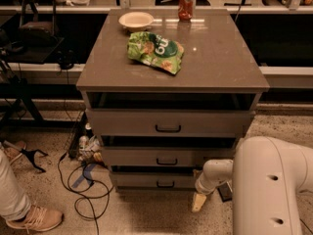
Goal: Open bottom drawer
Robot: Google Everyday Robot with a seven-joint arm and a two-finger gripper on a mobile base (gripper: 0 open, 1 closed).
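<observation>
The grey cabinet has three stacked drawers. The bottom drawer [156,181] has the narrowest front and a small black loop handle [165,184] at its centre; its front sits a little out from the cabinet. My gripper [198,202] hangs low at the end of the white arm [215,173], in front of the bottom drawer's right end and near the floor. It is apart from the handle, to its right and slightly below.
The middle drawer [166,156] and top drawer [168,123] stand above. On the cabinet top [220,58] lie a green chip bag [155,46], a bowl [136,19] and a red can [186,5]. Cables [83,185] and a person's shoe [34,218] are on the floor at left.
</observation>
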